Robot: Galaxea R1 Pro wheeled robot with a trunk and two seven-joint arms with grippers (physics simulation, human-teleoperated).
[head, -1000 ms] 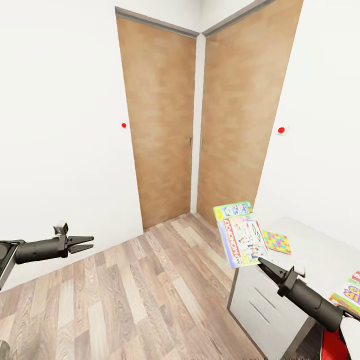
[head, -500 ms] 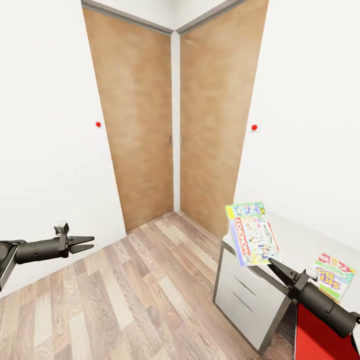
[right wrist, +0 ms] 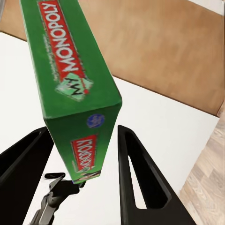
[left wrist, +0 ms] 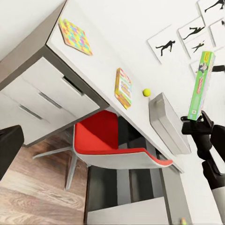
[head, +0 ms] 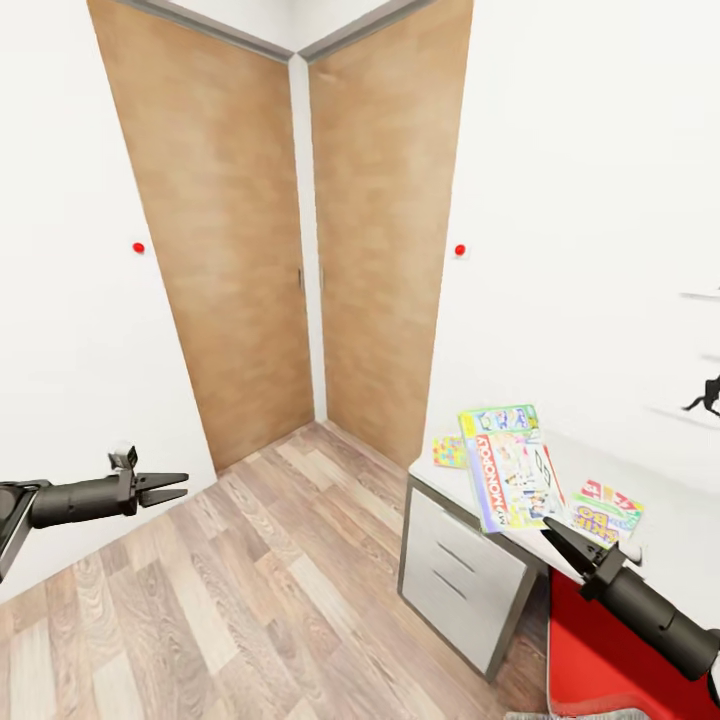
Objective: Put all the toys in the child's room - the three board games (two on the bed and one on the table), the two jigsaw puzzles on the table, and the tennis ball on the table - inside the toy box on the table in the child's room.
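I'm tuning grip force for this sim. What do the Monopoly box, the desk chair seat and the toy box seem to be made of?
Monopoly box: looks like printed cardboard, with flat faces, sharp folded edges and a slight sheen. It is held in the right gripper.
Chair seat: seems to be smooth moulded red plastic, one curved shell with soft highlights.
Toy box: probably matte light-grey plastic, plain with flared walls, though the render leaves this open.

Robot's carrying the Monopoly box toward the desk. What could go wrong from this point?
1. The right gripper pinches the Monopoly box only at one end, so the box stands tall above the jaws; it could pivot or slip while the robot moves.
2. The toy box sits at the desk edge beside the tennis ball; a clumsy drop could nudge the ball into rolling off.
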